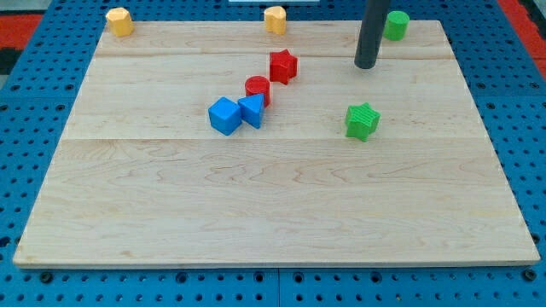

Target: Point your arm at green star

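Note:
The green star (362,121) lies on the wooden board (273,205) to the right of centre. My tip (365,65) is the lower end of a dark rod coming down from the view's top. It stands above the star in the view, a short gap away and not touching it. A green cylinder (395,25) sits just right of the rod near the board's top edge.
A red star (282,65), a red cylinder (258,89), a blue triangular block (252,110) and a blue cube (224,115) form a diagonal cluster left of centre. Two yellow blocks sit at the top edge: one (119,20) at the left, one (275,18) at the middle.

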Tool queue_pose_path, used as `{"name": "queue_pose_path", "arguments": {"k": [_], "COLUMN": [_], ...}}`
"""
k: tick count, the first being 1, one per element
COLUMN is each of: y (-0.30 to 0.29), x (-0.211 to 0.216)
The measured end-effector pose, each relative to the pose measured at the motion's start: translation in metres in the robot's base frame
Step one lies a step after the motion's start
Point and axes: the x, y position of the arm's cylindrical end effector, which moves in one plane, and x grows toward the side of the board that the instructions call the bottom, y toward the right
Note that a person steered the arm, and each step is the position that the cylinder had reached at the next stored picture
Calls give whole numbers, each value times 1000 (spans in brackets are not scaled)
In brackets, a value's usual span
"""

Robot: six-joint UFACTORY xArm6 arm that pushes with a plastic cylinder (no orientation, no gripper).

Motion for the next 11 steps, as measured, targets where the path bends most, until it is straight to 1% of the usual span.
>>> {"name": "queue_pose_path", "arguments": {"k": [3,5,7,8,9,10,11], "y": [-7,-30,-42,-35,9,17,13], "x": [0,0,33,44,44,67,96]}}
